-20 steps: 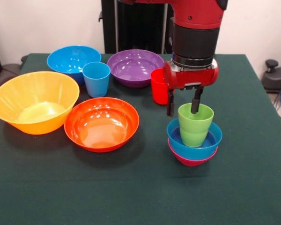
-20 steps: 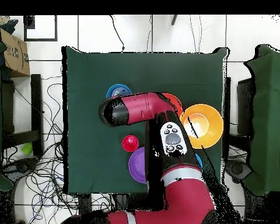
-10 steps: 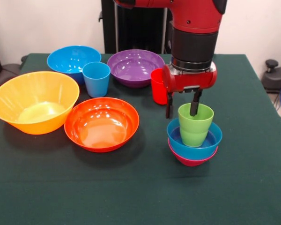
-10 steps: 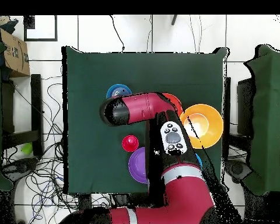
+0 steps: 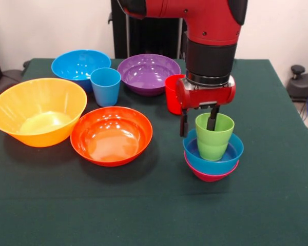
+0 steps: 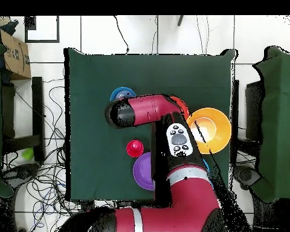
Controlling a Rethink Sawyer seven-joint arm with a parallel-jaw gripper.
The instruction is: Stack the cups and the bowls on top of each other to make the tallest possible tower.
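Note:
A lime green cup stands upright in a small blue bowl, which is nested in a small magenta bowl. This tower sits right of centre. My gripper hangs over the cup's left side and is open. One finger reaches inside the cup, the other finger is outside its left wall. A red cup stands just behind. In the overhead view my arm hides the gripper and most of the tower.
On the left are a yellow-orange bowl and a red-orange bowl. At the back stand a large blue bowl, a light blue cup and a purple bowl.
My gripper has come down slightly and shifted a little to the left, so its fingers reach lower along the green cup's wall. The cups and bowls have not moved.

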